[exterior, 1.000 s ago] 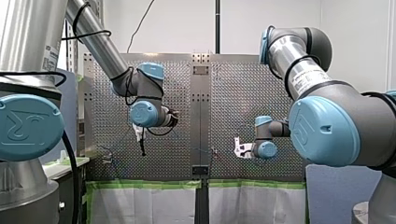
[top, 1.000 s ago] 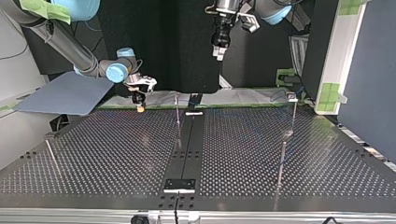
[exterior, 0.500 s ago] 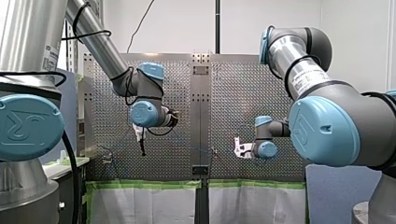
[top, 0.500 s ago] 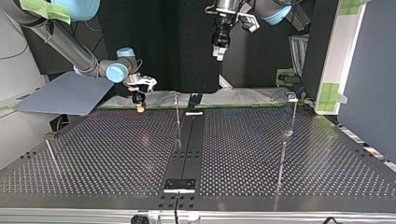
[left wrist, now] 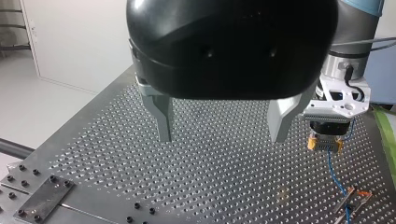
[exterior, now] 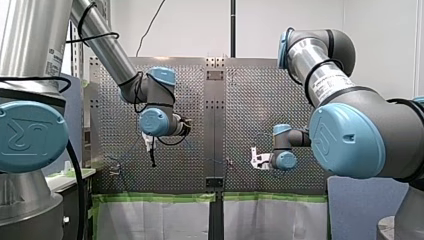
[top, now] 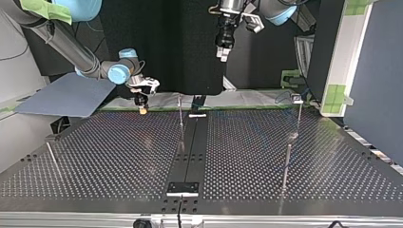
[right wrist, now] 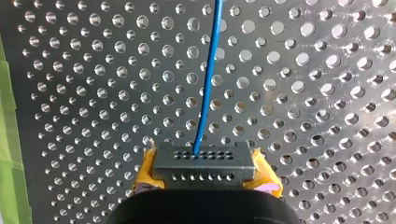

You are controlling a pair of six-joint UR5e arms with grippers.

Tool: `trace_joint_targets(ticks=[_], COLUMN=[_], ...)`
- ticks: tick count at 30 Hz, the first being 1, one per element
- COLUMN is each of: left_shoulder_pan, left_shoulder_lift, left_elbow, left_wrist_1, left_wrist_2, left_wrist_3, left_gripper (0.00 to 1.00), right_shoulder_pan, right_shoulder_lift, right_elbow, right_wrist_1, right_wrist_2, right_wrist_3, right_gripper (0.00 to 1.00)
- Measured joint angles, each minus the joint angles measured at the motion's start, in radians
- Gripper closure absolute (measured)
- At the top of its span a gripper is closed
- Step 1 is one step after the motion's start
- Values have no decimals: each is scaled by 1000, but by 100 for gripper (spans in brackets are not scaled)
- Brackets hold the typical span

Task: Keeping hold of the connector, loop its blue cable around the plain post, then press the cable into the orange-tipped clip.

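In the right wrist view the connector (right wrist: 204,162) is a dark grey block with two rows of small holes across its face. It sits crosswise between the yellow pads (right wrist: 148,171) of my right gripper (right wrist: 204,179), and the jaws are closed in on its two ends, pinching it. One thin blue cable (right wrist: 208,79) leaves the upper row of holes and runs nearly straight ahead of the jaws, close above the perforated table (right wrist: 327,93), until it passes out of sight. A strip of green tape (right wrist: 8,121) lies along the table's edge off to one side of the gripper. In the left wrist view my left gripper (left wrist: 220,139) is a black body with two pale metal fingers (left wrist: 163,116) spread wide apart. Nothing is between them and they hang clear above the table. Just beside its one finger and a little ahead, my right gripper holds the connector in its yellow pads close over the surface. The blue cable drops from under those jaws and trails across the holes to the orange-tipped clip (left wrist: 353,198), which stands near them on the table. In the top view my right gripper is low at the table's far edge with its yellow pads just above the surface. A thin metal post (top: 180,118) stands near it, and my left gripper hangs well above the table. The cable is too faint to follow there. In the front view both grippers are too small to read their jaws
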State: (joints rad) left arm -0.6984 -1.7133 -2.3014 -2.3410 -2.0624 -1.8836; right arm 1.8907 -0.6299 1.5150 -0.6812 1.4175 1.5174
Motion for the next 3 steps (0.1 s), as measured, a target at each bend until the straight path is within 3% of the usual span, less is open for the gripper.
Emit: trace_joint_targets(ticks=[3], left_shoulder_pan=[0], left_shoulder_lift=[0], left_elbow=[0], left_wrist_1=[0], left_wrist_2=[0], left_wrist_3=[0], left_gripper=[0], right_shoulder_pan=[0], right_shoulder_lift=[0], right_elbow=[0], right_wrist_1=[0], right_wrist_2=[0], right_wrist_3=[0], right_gripper=[98])
